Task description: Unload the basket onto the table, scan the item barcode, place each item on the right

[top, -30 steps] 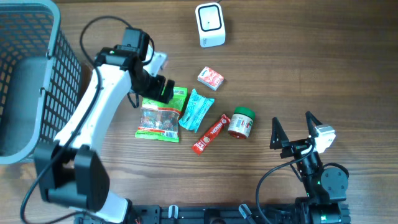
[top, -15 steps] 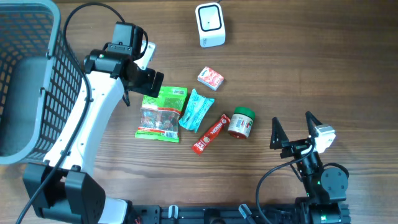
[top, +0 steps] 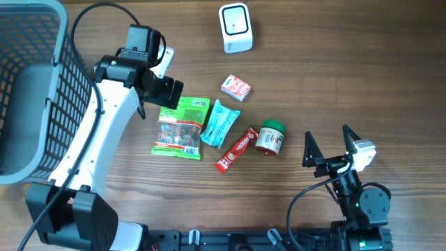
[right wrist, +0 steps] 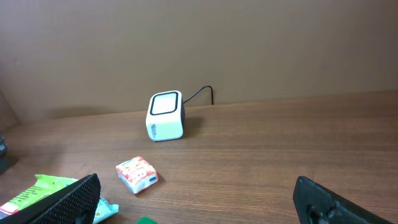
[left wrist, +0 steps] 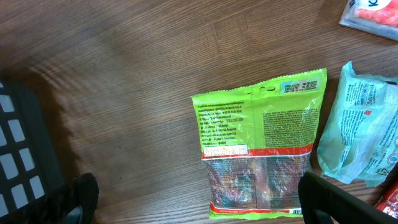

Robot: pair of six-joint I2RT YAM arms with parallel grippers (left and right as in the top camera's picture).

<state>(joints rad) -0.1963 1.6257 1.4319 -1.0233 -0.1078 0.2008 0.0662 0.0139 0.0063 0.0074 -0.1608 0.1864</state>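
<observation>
- The left gripper (top: pixel 169 90) hung with its jaws spread wide and empty, beside the upper corner of the green snack bag (left wrist: pixel 258 149).
- The right gripper (top: pixel 329 144) also stood open and held nothing, well apart from the goods.
- The bag lay flat, printed back up, well apart from the barcode scanner (top: pixel 235 28).
- Apparently nothing was done yet: grasping, carrying and scanning all remained.
</observation>
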